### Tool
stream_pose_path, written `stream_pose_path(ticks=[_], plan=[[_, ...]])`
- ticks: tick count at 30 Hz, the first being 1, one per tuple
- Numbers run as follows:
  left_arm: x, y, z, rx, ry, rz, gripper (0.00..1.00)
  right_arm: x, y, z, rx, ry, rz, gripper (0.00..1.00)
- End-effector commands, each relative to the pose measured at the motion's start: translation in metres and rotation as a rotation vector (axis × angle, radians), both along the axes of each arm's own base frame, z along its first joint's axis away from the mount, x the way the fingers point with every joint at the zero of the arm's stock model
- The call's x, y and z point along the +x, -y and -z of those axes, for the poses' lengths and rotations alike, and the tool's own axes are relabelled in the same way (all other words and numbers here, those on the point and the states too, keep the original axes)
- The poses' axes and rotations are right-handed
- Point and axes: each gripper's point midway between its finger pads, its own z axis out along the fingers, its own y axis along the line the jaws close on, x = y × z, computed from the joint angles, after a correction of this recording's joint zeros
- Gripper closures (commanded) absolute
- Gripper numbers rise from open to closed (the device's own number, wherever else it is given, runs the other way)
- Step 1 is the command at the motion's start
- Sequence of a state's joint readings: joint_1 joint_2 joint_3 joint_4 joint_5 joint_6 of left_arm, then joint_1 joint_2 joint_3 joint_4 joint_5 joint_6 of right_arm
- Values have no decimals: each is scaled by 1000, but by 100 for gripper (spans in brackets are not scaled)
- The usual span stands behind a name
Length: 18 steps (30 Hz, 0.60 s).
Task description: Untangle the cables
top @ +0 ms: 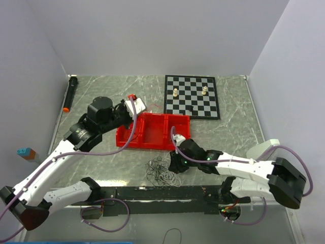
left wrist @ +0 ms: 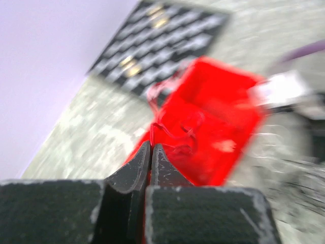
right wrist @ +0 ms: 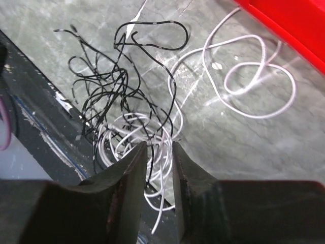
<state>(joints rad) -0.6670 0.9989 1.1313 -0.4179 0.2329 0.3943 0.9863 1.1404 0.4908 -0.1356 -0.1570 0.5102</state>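
We find the left gripper (left wrist: 151, 148) pinched closed on the thin red wire cable (left wrist: 175, 136), above the red plastic tray (left wrist: 228, 117). The right gripper (right wrist: 159, 150) stands narrowly parted over the tangled black and white wire cables (right wrist: 127, 114) on the grey marbled table (right wrist: 218, 137), with strands between its fingers.

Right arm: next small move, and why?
Probably close the right gripper on the strands it straddles and lift a little: it sits open, low in the tangle of black cable and white cable, while the left gripper pinches the red cable.
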Motion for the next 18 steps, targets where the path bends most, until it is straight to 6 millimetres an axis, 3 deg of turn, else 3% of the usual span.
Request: stream_pose_path(ticks=[1, 5, 10, 14, 18], plan=[[53, -37, 29, 11, 19, -294, 99, 3, 3, -16, 70, 59, 40, 65], [73, -49, 67, 33, -51, -352, 99, 4, 5, -21, 94, 83, 54, 65], [92, -56, 88, 48, -60, -388, 99, 5, 8, -23, 101, 95, 61, 65], [95, -59, 109, 79, -72, -390, 99, 6, 9, -25, 103, 105, 66, 65], [91, -66, 144, 143, -101, -403, 99, 8, 9, -26, 107, 110, 69, 65]])
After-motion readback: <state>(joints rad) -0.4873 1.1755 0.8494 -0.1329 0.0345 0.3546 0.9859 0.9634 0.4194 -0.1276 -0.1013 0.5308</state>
